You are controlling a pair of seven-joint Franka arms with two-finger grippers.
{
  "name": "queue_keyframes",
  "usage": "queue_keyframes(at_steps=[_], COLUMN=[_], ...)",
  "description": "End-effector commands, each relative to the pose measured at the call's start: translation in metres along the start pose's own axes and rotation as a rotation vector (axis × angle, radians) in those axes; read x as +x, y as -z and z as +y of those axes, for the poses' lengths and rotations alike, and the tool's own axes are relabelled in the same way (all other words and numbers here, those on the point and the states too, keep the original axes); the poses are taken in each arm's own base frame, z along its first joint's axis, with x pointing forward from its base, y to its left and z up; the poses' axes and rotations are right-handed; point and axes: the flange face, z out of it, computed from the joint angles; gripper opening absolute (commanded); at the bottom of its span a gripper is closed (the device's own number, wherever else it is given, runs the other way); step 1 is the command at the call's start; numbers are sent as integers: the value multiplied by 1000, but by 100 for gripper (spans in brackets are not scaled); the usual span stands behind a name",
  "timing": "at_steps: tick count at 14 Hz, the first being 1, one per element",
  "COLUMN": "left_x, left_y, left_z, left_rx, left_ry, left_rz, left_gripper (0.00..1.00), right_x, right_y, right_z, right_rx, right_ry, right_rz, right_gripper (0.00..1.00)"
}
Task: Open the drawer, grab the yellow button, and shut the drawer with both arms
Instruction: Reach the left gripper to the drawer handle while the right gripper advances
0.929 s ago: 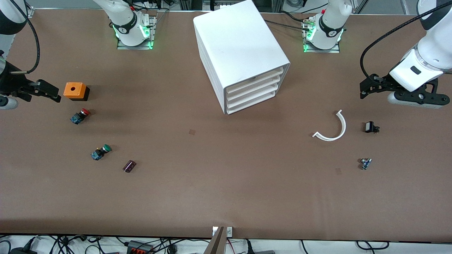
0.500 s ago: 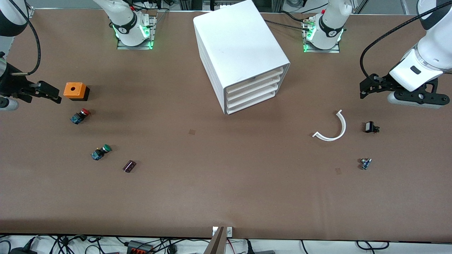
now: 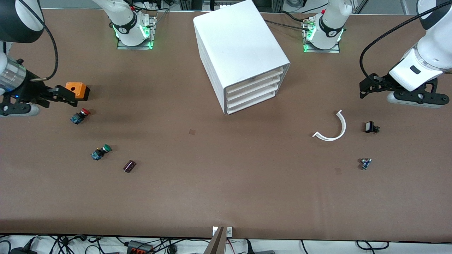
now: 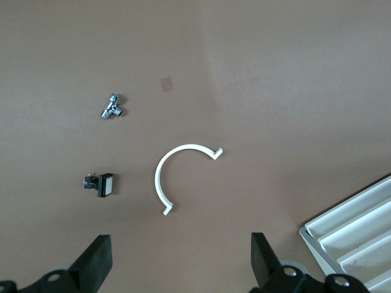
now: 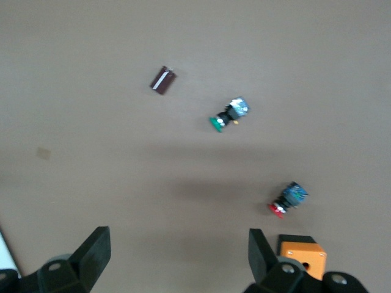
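Note:
The white cabinet (image 3: 240,49) stands in the middle of the table near the arms' bases, with all four drawers shut. The topmost drawer (image 3: 256,78) shows only its front edge. A corner of the cabinet shows in the left wrist view (image 4: 360,235). The orange-yellow button is not in view. My left gripper (image 3: 362,90) hangs open and empty over bare table at the left arm's end, and also shows in the left wrist view (image 4: 180,256). My right gripper (image 3: 67,96) is open and empty at the right arm's end, beside an orange box (image 3: 79,89); it also shows in the right wrist view (image 5: 177,253).
A red-capped button (image 3: 80,115), a green-capped button (image 3: 101,151) and a dark cylinder (image 3: 129,166) lie near the right gripper. A white curved strip (image 3: 333,128), a black part (image 3: 370,127) and a metal part (image 3: 365,163) lie near the left gripper.
My right gripper has moved toward the cabinet and now overlaps the orange box's edge in the front view. The left arm has barely moved.

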Motion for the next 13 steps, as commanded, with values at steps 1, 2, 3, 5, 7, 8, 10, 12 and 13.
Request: queue_keyframes(at_steps=[1, 2, 3, 5, 7, 8, 10, 12, 13], left_x=[-7, -2, -2, -6, -3, 0, 5, 15, 22], left_y=[-9, -30, -40, -53, -75, -87, -122, -173, -204], left_z=[14, 20, 27, 41, 57, 64, 77, 91, 100], left_rx=[-37, -115, -174, -308, -468, -537, -702, -837, -905], left_ry=[-27, -19, -20, -47, -103, -116, -201, -260, -275], left_rz=[-106, -171, -228, -319, -396, -432, -477, -500, -480], left_gripper=[100, 100, 100, 100, 100, 100, 100, 100, 100], right_x=[9, 11, 12, 14, 20, 21, 21, 23, 24], right_y=[1, -5, -5, -9, -20, -15, -7, -19, -18], right_z=[-36, -46, -52, -62, -67, -75, -98, -108, -116], right_rx=[18, 18, 19, 20, 21, 20, 19, 19, 21], right_ry=[53, 69, 77, 96, 101, 114, 152, 167, 177], right_rz=[41, 36, 36, 29, 18, 26, 43, 25, 29], right_gripper=[100, 100, 100, 100, 100, 100, 100, 100, 100])
